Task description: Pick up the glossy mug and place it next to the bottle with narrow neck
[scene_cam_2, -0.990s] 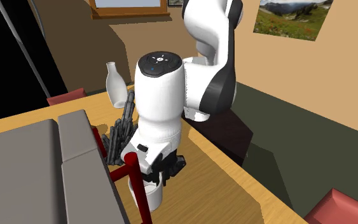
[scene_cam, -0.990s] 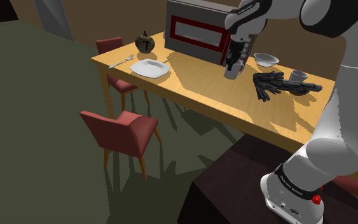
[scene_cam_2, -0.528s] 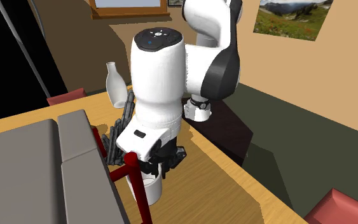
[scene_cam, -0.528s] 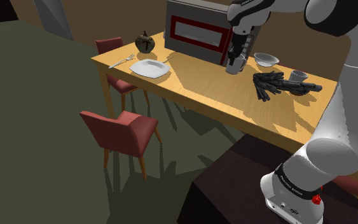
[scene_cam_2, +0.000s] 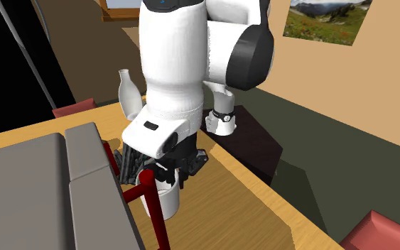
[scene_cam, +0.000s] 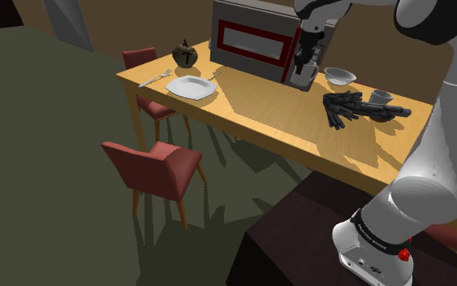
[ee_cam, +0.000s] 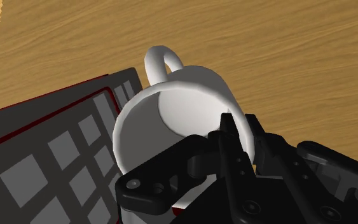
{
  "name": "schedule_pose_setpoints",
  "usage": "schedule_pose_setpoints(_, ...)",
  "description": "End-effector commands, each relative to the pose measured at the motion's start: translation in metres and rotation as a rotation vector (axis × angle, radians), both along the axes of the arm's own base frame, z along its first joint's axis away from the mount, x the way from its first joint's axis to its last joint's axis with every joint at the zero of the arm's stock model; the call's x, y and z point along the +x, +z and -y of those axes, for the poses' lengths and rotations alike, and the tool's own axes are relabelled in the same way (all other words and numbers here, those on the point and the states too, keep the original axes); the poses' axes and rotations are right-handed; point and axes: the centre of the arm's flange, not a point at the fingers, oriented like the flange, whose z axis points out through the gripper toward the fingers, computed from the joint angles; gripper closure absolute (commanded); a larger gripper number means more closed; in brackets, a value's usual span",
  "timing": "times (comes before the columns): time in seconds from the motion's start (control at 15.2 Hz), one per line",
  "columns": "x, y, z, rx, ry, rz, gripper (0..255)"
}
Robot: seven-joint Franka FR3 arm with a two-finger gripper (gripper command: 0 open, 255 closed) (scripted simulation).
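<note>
The white arm rises from its stand at the shoulder view's lower right, arches high over the table and turns its wrist down, so that the black claw points at the table top near the far edge. In the second exterior view the last white link stands almost upright above the claw. The claw is clamped on the white mug: the wrist view shows one finger inside the rim and the other outside it, with the mug wall gripped between them about a quarter turn round the rim from the handle. The mug hangs upright directly below the claw, mouth up, just beside the front of the grey, red-trimmed microwave, at that appliance's right end in the shoulder view. Whether the base of the mug touches the table cannot be told. The interior of the mug shows plain white around the inserted finger. The white bottle with the narrow neck stands upright, well apart from the mug, beyond a heap of black objects in the second exterior view. A white bowl sits to the right of the mug in the shoulder view; its contents cannot be made out. A white plate lies toward the table's left end.
</note>
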Motion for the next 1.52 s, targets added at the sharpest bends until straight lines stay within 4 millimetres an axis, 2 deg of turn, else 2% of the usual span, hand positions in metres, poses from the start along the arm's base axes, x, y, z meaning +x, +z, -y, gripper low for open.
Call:
schedule_pose_setpoints(0.0,0.000,0.011,0.000,0.000,0.000,0.000,255)
schedule_pose_setpoints(1.45,0.000,0.127,0.000,0.000,0.000,0.000,255)
